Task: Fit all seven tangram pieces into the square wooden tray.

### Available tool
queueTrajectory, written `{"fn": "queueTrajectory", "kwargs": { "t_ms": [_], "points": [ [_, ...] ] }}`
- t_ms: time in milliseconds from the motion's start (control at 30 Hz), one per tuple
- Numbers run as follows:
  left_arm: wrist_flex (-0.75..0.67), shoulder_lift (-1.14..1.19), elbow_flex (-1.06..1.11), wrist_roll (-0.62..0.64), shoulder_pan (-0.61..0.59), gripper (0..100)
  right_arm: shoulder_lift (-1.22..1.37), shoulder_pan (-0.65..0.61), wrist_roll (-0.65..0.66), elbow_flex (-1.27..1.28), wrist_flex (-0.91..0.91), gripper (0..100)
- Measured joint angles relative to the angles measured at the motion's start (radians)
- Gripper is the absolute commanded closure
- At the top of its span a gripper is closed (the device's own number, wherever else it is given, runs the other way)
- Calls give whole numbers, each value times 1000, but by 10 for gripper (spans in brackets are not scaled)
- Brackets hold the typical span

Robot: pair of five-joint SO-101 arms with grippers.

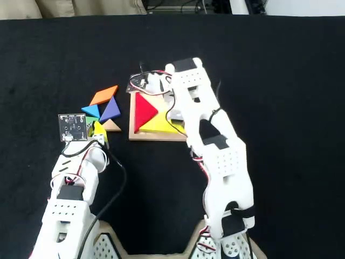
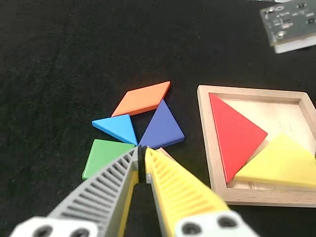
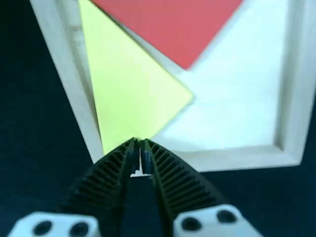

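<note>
The square wooden tray (image 1: 156,137) holds a red triangle (image 1: 144,110) and a yellow triangle (image 1: 160,126). My right arm (image 1: 190,91) hangs over the tray. Its gripper (image 3: 138,146) is shut, tips at a corner of the yellow triangle (image 3: 126,84) by the tray rim (image 3: 291,74). Left of the tray lie an orange parallelogram (image 2: 143,98), a light blue triangle (image 2: 118,129), a dark blue triangle (image 2: 162,129), a green square (image 2: 102,155) and a plain wooden triangle (image 1: 112,125). My left gripper (image 2: 141,150) is shut, tips where these pieces meet.
Black cloth covers the table, with bare room behind and to the right of the tray. The right arm's camera board (image 2: 291,22) hangs above the tray's far edge. Cables trail from the left arm (image 1: 116,178) across the front.
</note>
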Motion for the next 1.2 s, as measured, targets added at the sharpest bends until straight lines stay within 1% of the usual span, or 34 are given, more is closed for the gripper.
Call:
{"fn": "queueTrajectory", "kwargs": {
  "t_ms": [133, 267, 433, 533, 667, 733, 800, 900, 1033, 1200],
  "points": [
    [0, 0, 0, 0, 0, 961, 14, -32, 0, -31, 0, 985],
    [0, 0, 0, 0, 0, 961, 14, -64, 0, -103, 69, 985],
    [0, 0, 0, 0, 0, 961, 14, -54, -17, -232, 158, 988],
    [0, 0, 0, 0, 0, 961, 0, -28, -84, -313, 183, 988],
    [0, 0, 0, 0, 0, 961, -25, 2, -250, -377, 170, 988],
    [0, 0, 0, 0, 9, 961, -12, 0, -347, -373, 106, 988],
    [0, 0, 0, 0, 14, 961, 32, 0, -440, -354, 3, 988],
    [0, 0, 0, 0, 14, 961, 140, 0, -539, -345, -124, 988],
    [0, 0, 0, -9, 15, 961, 230, 0, -566, -356, -132, 988],
    [0, 0, 0, -28, 21, 961, 276, -34, -569, -433, -46, 988]
  ]
}}
